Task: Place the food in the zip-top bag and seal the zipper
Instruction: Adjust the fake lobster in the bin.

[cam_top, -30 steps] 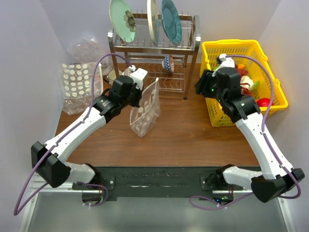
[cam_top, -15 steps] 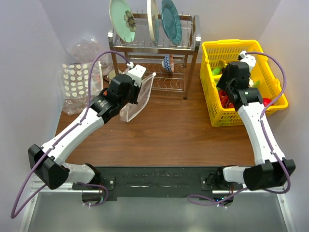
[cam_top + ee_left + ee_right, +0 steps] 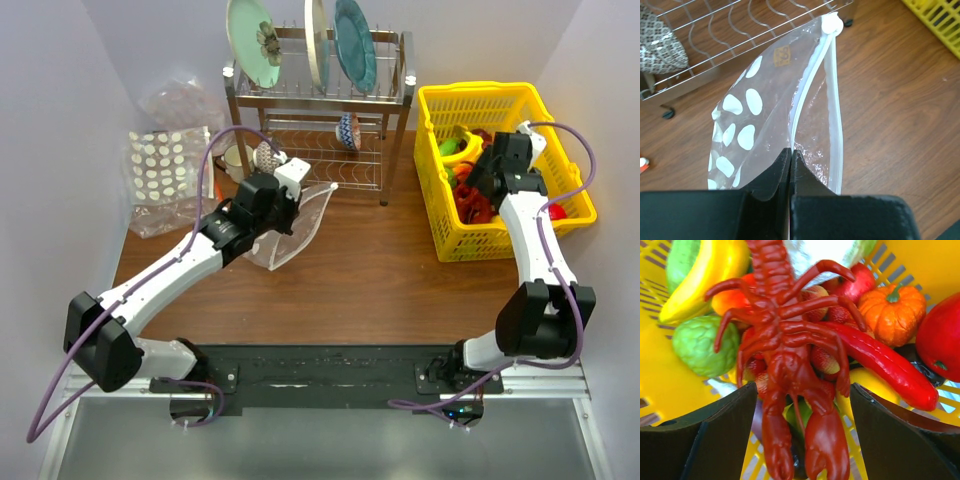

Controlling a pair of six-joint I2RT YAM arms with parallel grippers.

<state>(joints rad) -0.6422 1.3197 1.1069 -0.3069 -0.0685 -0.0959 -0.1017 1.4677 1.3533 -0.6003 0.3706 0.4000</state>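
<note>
The zip-top bag (image 3: pixel 295 222) (image 3: pixel 765 105) is a clear pouch with white spots, held up over the table in front of the rack. Its zipper (image 3: pixel 834 100) is a white strip, parted, with a slider at the far end. My left gripper (image 3: pixel 277 205) (image 3: pixel 791 152) is shut on one lip of the bag's mouth. The food (image 3: pixel 470 195) fills the yellow basket (image 3: pixel 480 92): a red lobster (image 3: pixel 787 360), banana (image 3: pixel 710 270), chilli (image 3: pixel 885 365), pumpkin (image 3: pixel 892 312). My right gripper (image 3: pixel 480 185) (image 3: pixel 804 407) hangs open, its fingers either side of the lobster's claws.
A metal dish rack (image 3: pixel 395 100) with plates stands at the back centre, a patterned cup (image 3: pixel 347 131) on its lower shelf. A dotted flat pack (image 3: pixel 160 168) and a wrinkly clear sack (image 3: pixel 180 100) lie at the back left. Brown tabletop (image 3: pixel 380 270) lies between the arms.
My right gripper has swung from the basket's near-left edge down into the food and opened wider. My left gripper still holds the bag up by its lip, only slightly lower and turned.
</note>
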